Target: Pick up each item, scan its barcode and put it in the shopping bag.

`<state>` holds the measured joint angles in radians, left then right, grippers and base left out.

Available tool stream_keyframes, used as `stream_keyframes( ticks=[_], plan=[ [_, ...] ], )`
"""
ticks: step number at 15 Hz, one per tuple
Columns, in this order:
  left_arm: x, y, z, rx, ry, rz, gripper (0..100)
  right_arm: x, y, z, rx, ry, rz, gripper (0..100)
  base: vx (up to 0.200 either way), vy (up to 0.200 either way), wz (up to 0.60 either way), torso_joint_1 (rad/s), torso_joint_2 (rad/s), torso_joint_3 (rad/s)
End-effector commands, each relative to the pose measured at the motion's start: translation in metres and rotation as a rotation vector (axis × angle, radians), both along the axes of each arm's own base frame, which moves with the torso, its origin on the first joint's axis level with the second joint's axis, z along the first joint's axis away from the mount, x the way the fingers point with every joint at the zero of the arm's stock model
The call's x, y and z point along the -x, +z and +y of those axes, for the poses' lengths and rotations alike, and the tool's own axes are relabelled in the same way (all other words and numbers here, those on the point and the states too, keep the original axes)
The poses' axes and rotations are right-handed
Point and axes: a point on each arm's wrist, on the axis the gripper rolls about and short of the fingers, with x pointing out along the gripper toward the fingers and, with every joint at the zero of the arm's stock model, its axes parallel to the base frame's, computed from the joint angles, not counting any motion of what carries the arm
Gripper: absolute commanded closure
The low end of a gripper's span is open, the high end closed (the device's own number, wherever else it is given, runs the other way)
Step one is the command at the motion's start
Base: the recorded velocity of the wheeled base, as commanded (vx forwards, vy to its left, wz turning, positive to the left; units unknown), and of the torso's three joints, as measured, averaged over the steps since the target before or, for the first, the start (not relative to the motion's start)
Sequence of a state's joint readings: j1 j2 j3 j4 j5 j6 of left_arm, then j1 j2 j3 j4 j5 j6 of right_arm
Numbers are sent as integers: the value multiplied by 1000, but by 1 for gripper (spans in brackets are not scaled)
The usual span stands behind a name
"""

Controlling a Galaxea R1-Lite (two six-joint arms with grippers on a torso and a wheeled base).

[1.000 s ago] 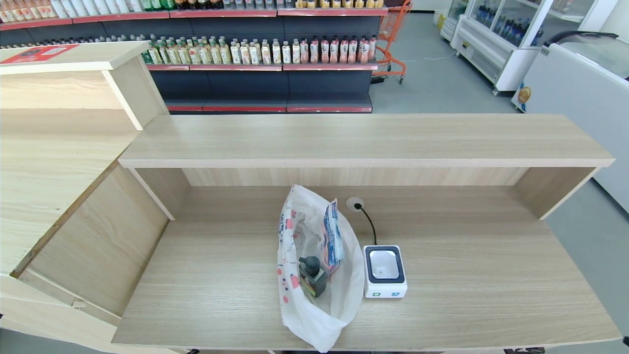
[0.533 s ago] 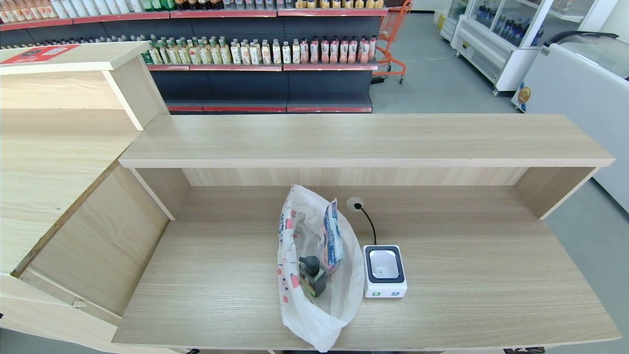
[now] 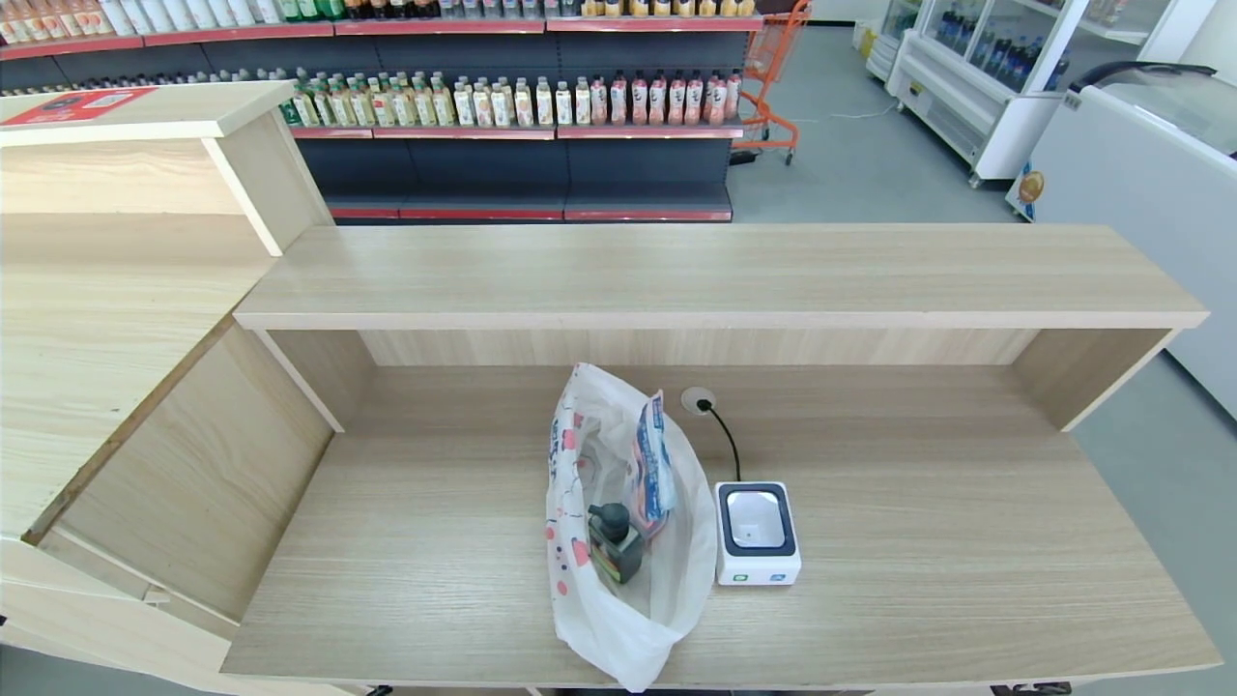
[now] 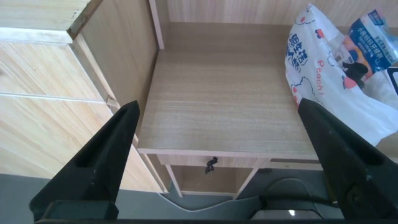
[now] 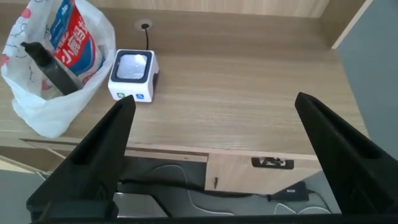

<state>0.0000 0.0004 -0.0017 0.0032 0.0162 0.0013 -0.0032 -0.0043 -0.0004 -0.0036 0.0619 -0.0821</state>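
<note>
A shopping bag [image 3: 591, 619] holding a bottle [image 3: 615, 547] and packet [image 3: 655, 466] stands just left of the scanner [image 3: 757, 533]. The left gripper [image 4: 217, 107] and right gripper [image 5: 214, 101] are spread wide, holding nothing.

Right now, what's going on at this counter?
Nothing is being handled at this moment. It is a shop checkout: a bag stands open on the counter with a dark bottle and a packet inside it, and a scanner sits just beside the bag. The robot's left gripper and right gripper hang open and hold nothing, back at the counter's near edge. The items look scanned and bagged already.
</note>
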Motion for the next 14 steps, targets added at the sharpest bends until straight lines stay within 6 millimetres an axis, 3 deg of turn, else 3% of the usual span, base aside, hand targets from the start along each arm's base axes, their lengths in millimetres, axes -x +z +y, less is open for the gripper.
stream_keyframes(
  ticks=[1, 2, 11, 14],
  plan=[
    [0, 0, 0, 1, 1, 0, 0, 0, 0, 0, -1, 0, 5, 0, 0, 0, 0, 0, 0, 0],
    [0, 0, 0, 0, 1, 0, 0, 0, 0, 0, 1, 0, 5, 0, 0, 0, 0, 0, 0, 0],
    [0, 0, 0, -2, 1, 0, 0, 0, 0, 0, 2, 1, 5, 0, 0, -200, 0, 5, 2, 1],
    [0, 0, 0, 0, 1, 0, 0, 0, 0, 0, 2, 1, 5, 0, 0, 0, 0, 0, 0, 0]
  ],
)
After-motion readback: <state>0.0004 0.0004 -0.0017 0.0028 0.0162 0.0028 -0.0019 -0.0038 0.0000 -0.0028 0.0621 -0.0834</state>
